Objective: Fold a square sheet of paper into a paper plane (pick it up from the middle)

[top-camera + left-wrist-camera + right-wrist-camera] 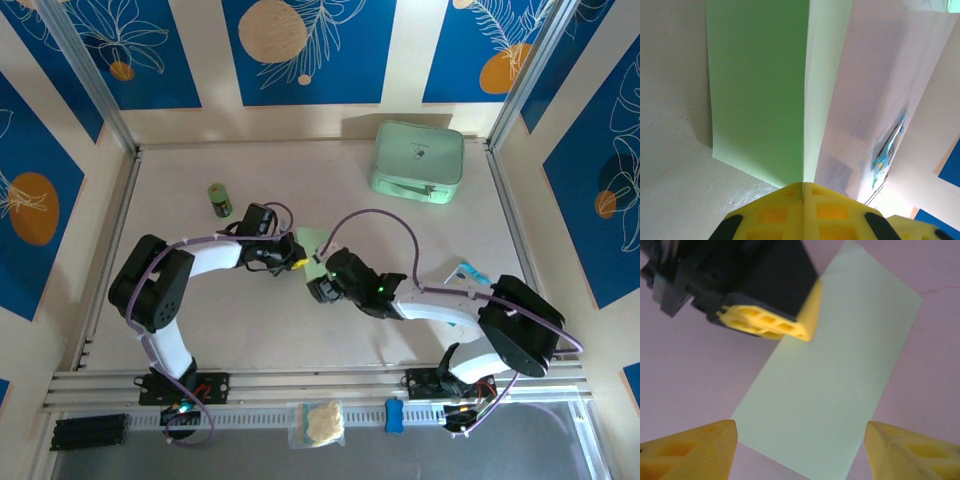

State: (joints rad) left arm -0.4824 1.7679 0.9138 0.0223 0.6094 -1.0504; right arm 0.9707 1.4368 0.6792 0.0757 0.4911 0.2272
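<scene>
From where I stand, the thin pale green sheet of paper [312, 242] sits near the middle of the pale worktop [250, 325], between the two arms. It is doubled over into a long rectangle rather than a square, which the right wrist camera shows clearly [835, 370]. In the left wrist view [760, 90] a sharp crease runs straight up from the fingers, with a darker panel on one side and a lighter, narrower one on the other.

The left hand [292, 255] is clenched on the paper. Its yellow fingertips [803, 186] are pressed together with no gap, and the crease comes out right between them. From the right wrist view, those same yellow fingers [775, 325] sit on one long edge of the rectangle.

The right hand [318, 288] hangs just beside the paper, on the side nearer the arm bases. It is released, with its two yellow fingers [690, 447] spread wide and the paper's near short edge lying in the gap [800, 425], touching neither.

A rounded mint-green case [418, 160] rests at the far right of the worktop, well apart from the paper. A small green bottle [220, 200] stands upright at the far left, near the left arm.
</scene>
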